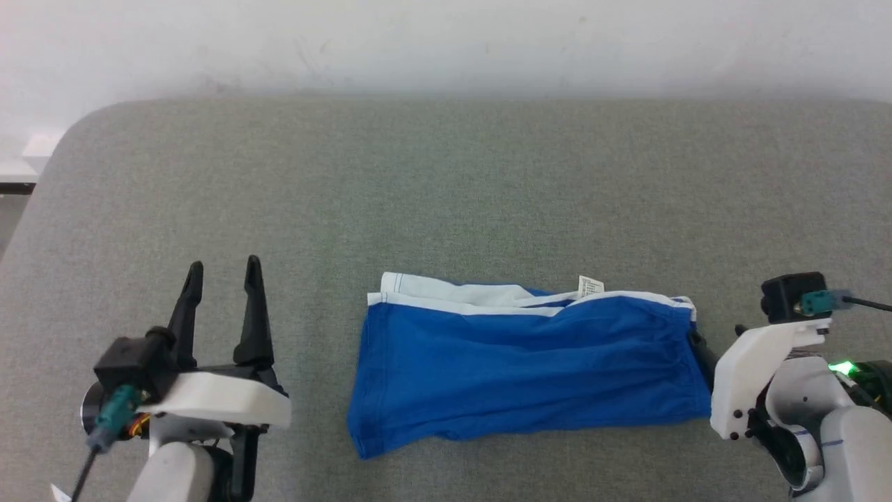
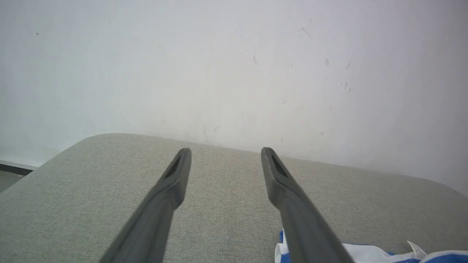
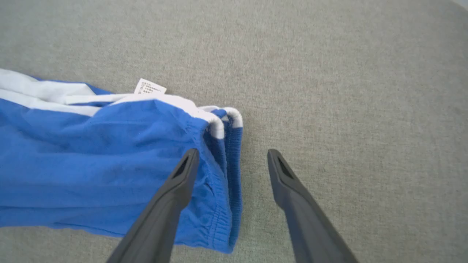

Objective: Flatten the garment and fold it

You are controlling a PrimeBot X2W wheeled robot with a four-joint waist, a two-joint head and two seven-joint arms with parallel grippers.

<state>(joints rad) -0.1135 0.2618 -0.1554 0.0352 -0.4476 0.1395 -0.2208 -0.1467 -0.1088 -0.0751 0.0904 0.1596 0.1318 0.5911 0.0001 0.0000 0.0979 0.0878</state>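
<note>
Find the garment lying as a wide blue band in the lower middle of the head view, on the grey padded surface, with the white trim and small tag along its upper edge. Note both sets of jaws spread wide and gripping nothing: the left gripper at lower left, well apart from the cloth; the right gripper straddling the gathered waistband end, one finger over blue fabric, the other over bare surface. Judging by the stacked edges, treat the piece as already doubled lengthwise, with an end-to-end fold probably next. Bring the left gripper in to the sagging lower-left corner first and smooth it. Then pinch every layer at one end, lift low, and lay edge on edge without dragging the layer beneath.
</note>
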